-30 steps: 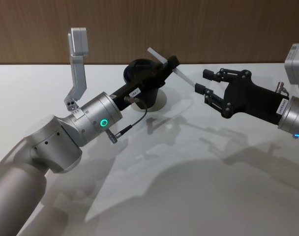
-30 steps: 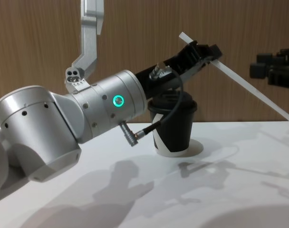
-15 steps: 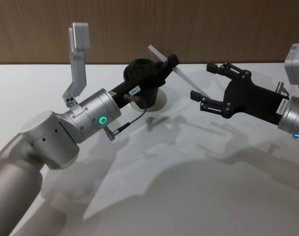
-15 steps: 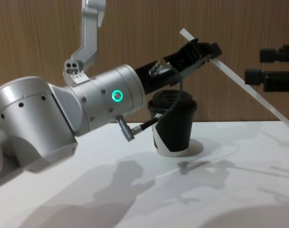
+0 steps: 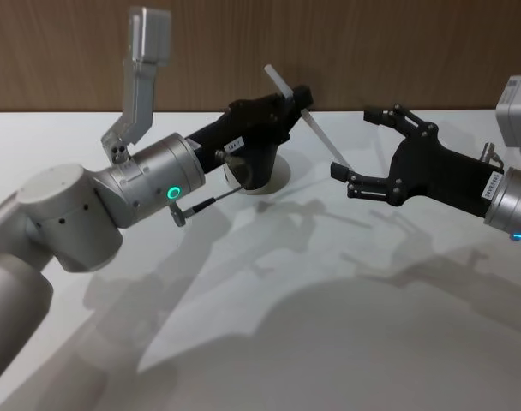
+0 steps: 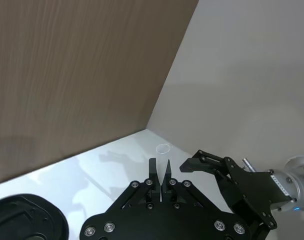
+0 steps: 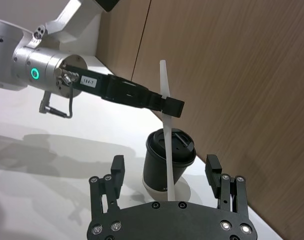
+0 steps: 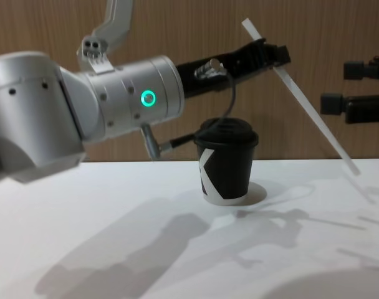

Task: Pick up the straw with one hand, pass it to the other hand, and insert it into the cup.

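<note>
Left gripper [image 5: 300, 97] is clamped on the straw [image 5: 319, 130] near its top end, upper centre of the head view. The straw slants down to the right past the cup [image 8: 225, 165], which stands centre of the chest view. Right gripper [image 5: 355, 144] is spread wide, holding nothing, with the straw's lower tip between its fingers. Risks: the tip snags a right finger when the left swings, twisting the straw in the pinch; the long free end could also miss the lid hole and tip the cup.

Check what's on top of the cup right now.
A black lid closes the cup; its inside is hidden. The straw is held higher up by the left claw, not inserted.
</note>
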